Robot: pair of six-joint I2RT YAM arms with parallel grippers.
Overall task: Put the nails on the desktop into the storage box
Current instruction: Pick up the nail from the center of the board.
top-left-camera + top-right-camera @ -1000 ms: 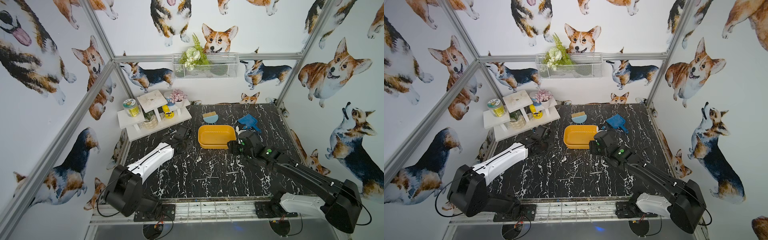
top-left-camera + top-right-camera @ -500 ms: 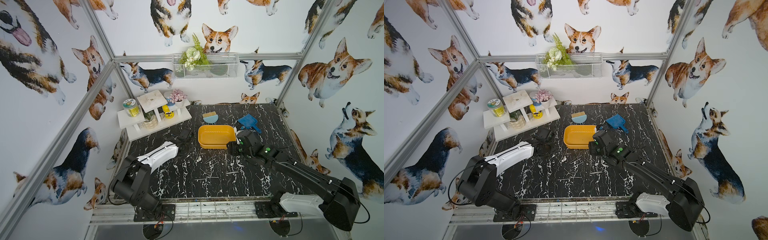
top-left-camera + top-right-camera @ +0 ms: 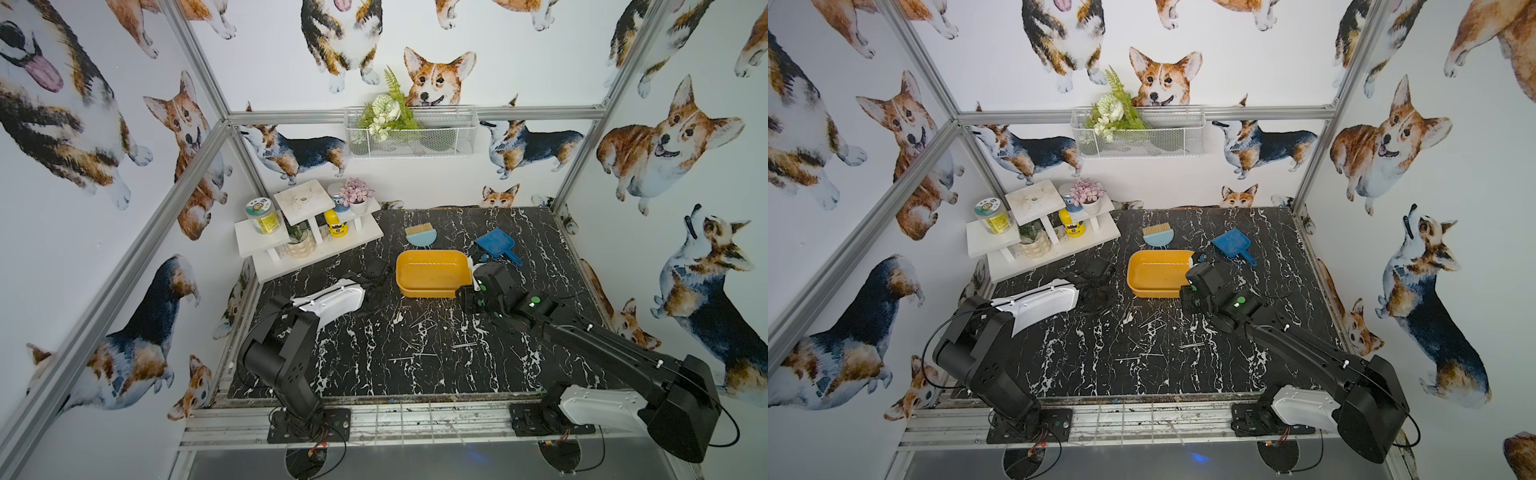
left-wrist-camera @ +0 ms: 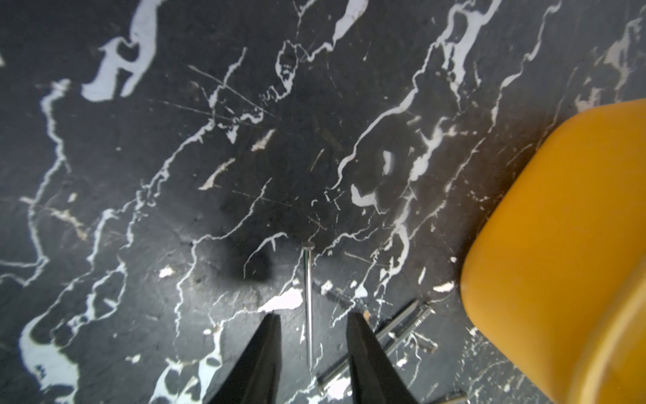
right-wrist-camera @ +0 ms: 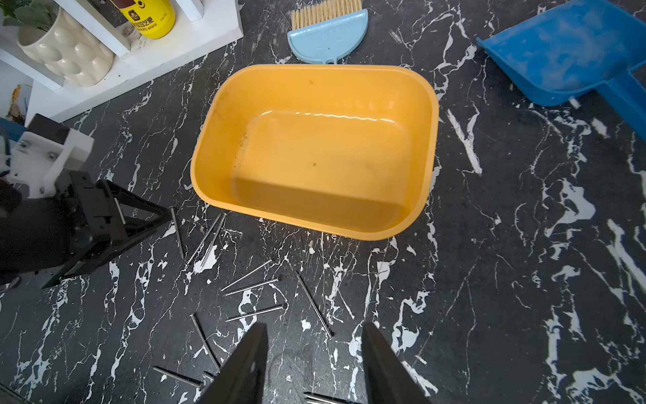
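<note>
Partly, nails [image 5: 251,287] hide behind the right gripper [image 5: 313,327]; others run off-frame.

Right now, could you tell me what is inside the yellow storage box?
Nothing: the storage box has a bare, stained floor; nails lie outside. In a top view the right arm hides one corner.

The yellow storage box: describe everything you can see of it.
The storage box is a shallow yellow-orange tub, apparently plastic, rectangular with rounded corners and a wide rim. It stands upright on the desktop, empty but for faint stains and specks on its glossy floor. Loose nails lie on the desktop just off one long side, apparently not touching it.
</note>
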